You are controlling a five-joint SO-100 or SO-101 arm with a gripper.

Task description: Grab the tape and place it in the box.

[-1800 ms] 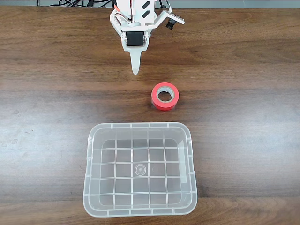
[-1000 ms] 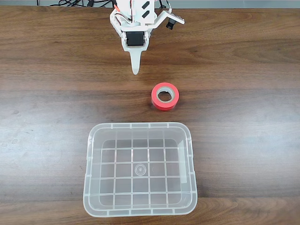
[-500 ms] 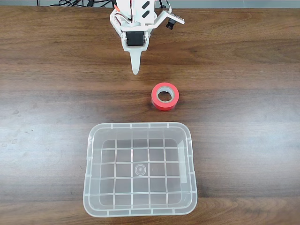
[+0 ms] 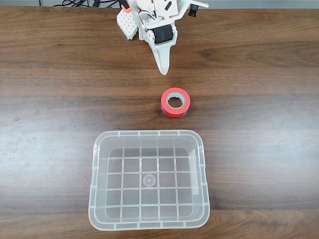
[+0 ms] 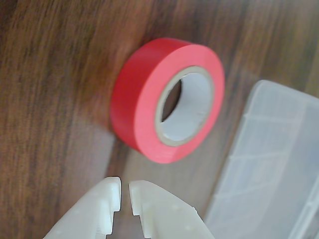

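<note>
My claw [image 4: 163, 71]: it hangs over the far part of the wooden table [image 4: 259, 59], tips aimed toward the near edge in the fixed view. In the wrist view the two white fingertips [image 5: 110, 191] sit almost pressed together, only a thin slit between them, and nothing is pinched there.

The tape [image 4: 175, 102]: a small red-orange roll with a grey core ring, lying flat on the table with its hole facing up. It sits between my claw and the box, touching neither.

The box [image 4: 149, 179]: clear plastic bin, grid on its floor, nothing inside, open side up, at the near edge of the table in the fixed view.

Which way the tape lies from me: just ahead of my tips and a little to the right in the fixed view; in the wrist view the roll [image 5: 167, 98] sits straight beyond the fingertips, slightly right of the slit, with the rim of the box [image 5: 259, 164] past it on the right.

Axis of the roll: it is round, so no side is better than another. The core stands upright, so one finger could go into the hole and the other outside the wall.

What the coming move asks, as I judge it: spread my fingers first, shift slightly right, reach forward and down over the roll's wall.

Risk: coming down with fingers this close would only push the roll away.
</note>
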